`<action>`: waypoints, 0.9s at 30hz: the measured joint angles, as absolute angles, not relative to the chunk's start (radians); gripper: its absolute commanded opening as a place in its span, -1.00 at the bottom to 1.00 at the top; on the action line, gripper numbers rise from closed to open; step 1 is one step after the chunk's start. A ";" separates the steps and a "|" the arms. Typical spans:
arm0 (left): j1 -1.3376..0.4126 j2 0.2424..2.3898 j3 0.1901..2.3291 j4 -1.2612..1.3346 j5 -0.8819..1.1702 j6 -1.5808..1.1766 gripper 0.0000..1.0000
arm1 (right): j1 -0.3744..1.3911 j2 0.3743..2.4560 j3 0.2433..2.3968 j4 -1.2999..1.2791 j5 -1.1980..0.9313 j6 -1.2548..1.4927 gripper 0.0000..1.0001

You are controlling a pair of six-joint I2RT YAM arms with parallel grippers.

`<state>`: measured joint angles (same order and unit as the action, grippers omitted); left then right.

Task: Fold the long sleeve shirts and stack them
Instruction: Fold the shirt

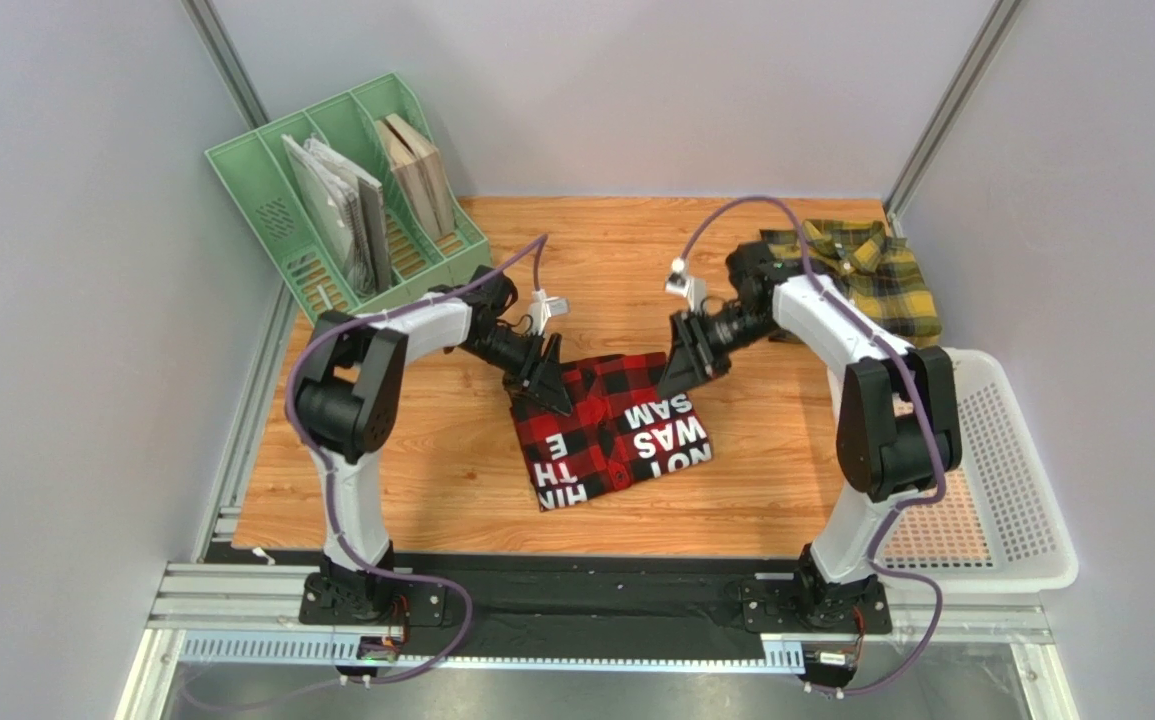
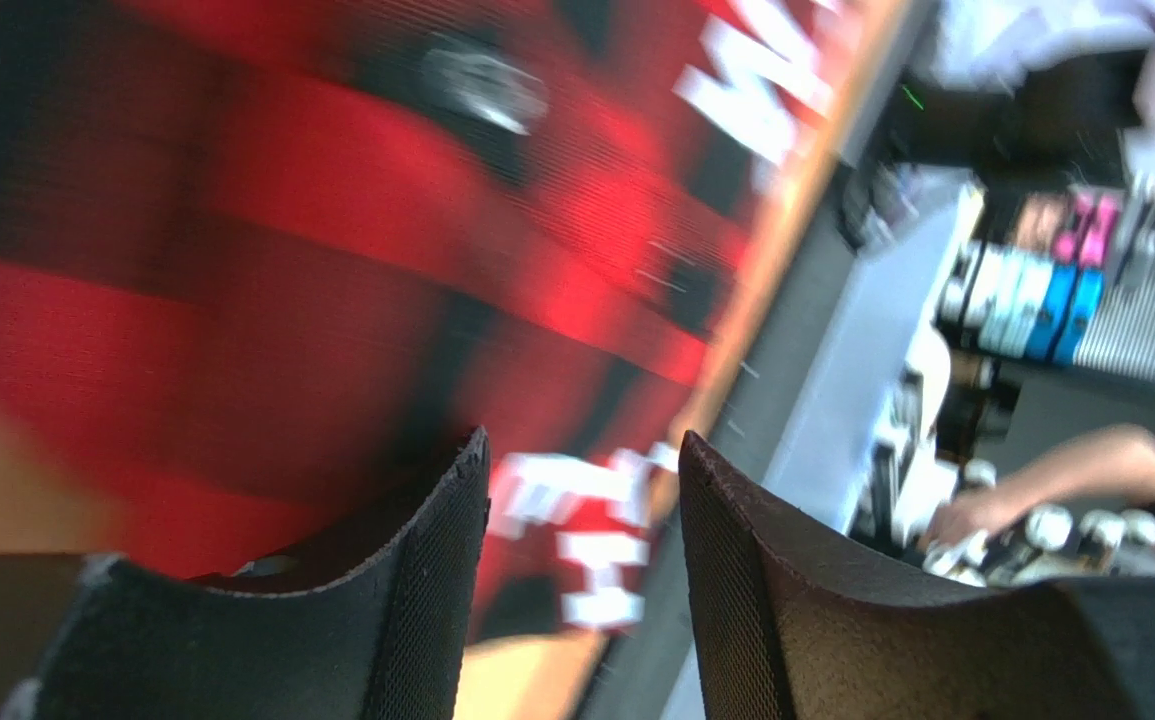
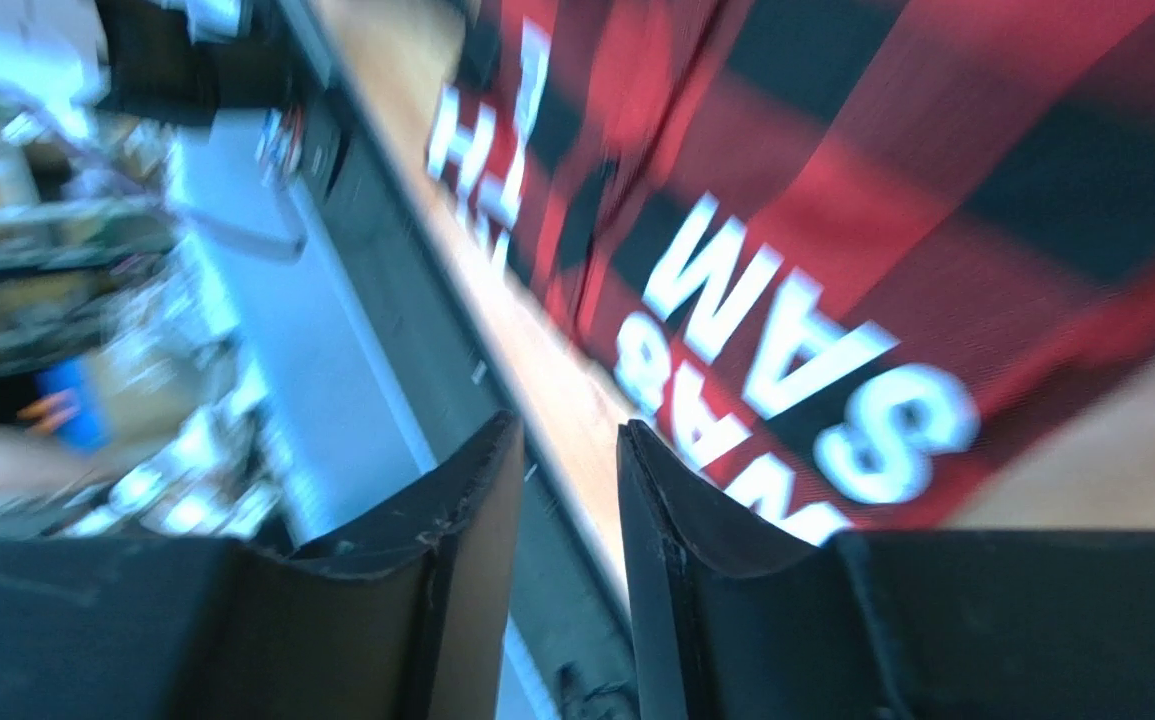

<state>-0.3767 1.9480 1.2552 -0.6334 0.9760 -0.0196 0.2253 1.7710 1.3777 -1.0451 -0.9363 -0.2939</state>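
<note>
Left gripper (image 1: 550, 384): jaws parted, nothing between them; over the far-left corner of the red shirt (image 1: 613, 431). Right gripper (image 1: 684, 363): jaws narrowly parted, empty; at the same shirt's far-right corner. Red shirt: folded, lying flat mid-way across the table (image 1: 418, 465), white letters up. Yellow shirt (image 1: 861, 278): folded at the table's far-right corner, well apart from the red one. White basket (image 1: 1011, 450): at the table's right edge. Green rack (image 1: 275, 188): far left, holding flat items.
</note>
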 measured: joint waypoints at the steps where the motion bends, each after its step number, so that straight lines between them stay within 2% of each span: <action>1: -0.360 1.995 1.285 -0.633 0.962 -0.020 0.09 | 0.231 1.782 1.335 -1.047 -0.948 -0.297 -0.35; 7: -0.306 2.184 1.500 -0.700 0.929 -0.014 0.07 | 0.226 1.942 1.207 -0.941 -0.915 -0.269 -0.40; 12: -0.287 2.183 1.566 -0.694 0.913 0.010 0.22 | 0.171 1.999 1.208 -0.849 -0.875 -0.212 -0.34; 17: -0.292 1.943 1.333 -0.644 1.003 -0.003 0.35 | 0.154 1.866 1.184 -0.802 -0.925 -0.099 -0.04; 22: -0.451 1.674 1.073 -0.516 1.114 -0.115 0.41 | 0.257 1.620 1.095 -0.641 -0.989 0.086 -0.03; 24: -0.513 1.682 1.012 -0.467 1.126 -0.159 0.38 | 0.313 1.625 1.094 -0.593 -0.998 0.117 -0.05; 27: -0.492 1.799 1.003 -0.459 1.100 -0.182 0.36 | 0.345 1.744 1.096 -0.578 -0.978 0.118 -0.06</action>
<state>-0.4919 1.7992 1.0035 -0.4587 1.1000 -0.1822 0.3454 1.7439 1.0962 -0.5777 -0.9783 0.1177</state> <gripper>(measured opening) 0.689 0.479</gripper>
